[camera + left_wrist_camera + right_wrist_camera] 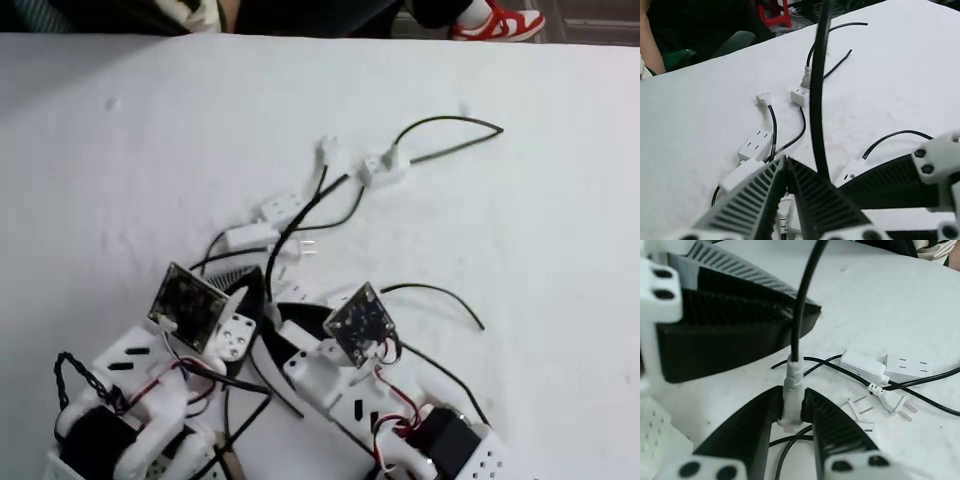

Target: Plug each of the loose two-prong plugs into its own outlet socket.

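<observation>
The right end effector (792, 396) is pinched on the white moulded body of a two-prong plug (791, 372), whose prongs are hidden between the jaws. The plug's black cord (799, 305) runs from the body close past the tip of the left end effector (786, 162), whose fingers are pressed together on nothing that can be made out.

Farther out on the tabletop (890, 300) lie a loose plug (890, 401) with bare prongs and, just beside it, a white outlet socket (907, 367) with its slots facing up.

Handling, as judged: the plug is light and rigid, but its smooth plastic may twist in the grip. The springy cord will tug it off line. The prongs look thin enough to bend if pressed in crooked. The best hold is across the flat sides of the body, near the prong end, with the prongs left clear. The socket looks light and unanchored, so it will probably slide unless braced.
</observation>
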